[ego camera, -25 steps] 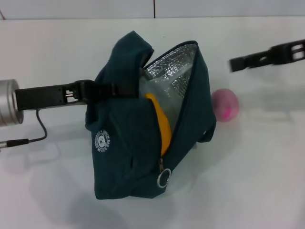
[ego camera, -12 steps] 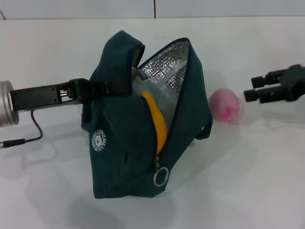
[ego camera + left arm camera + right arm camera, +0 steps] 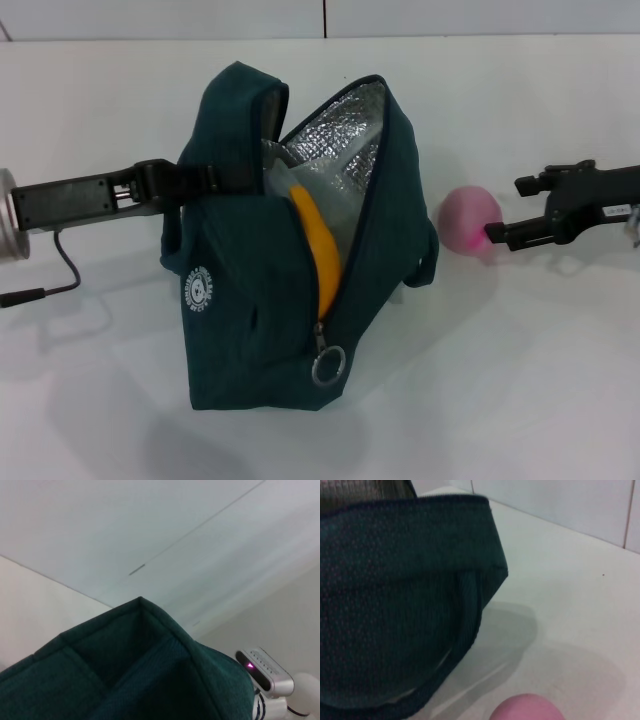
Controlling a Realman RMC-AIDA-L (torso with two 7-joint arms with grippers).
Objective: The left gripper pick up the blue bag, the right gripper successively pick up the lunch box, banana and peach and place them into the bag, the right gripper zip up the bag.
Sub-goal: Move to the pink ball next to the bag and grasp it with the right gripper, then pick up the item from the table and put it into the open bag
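The blue bag [image 3: 270, 300] stands unzipped in the middle of the table, its foil lining showing. My left gripper [image 3: 232, 178] comes in from the left and is shut on the bag's rim. The banana [image 3: 316, 255] stands upright inside the opening. Behind it a pale translucent edge of the lunch box [image 3: 272, 158] shows. The pink peach [image 3: 466, 220] lies on the table just right of the bag. My right gripper [image 3: 512, 210] is open at the peach's right side, its fingertips level with it. The right wrist view shows the bag [image 3: 395, 605] and the top of the peach [image 3: 527, 707].
The ring zipper pull [image 3: 327, 366] hangs at the low front end of the bag's opening. A black cable [image 3: 60, 270] trails from the left arm onto the white table [image 3: 520, 380]. A white wall [image 3: 450, 15] runs along the back.
My right gripper has dropped from high at the back right down to the peach's right side. The bag and my left gripper have drifted slightly left.
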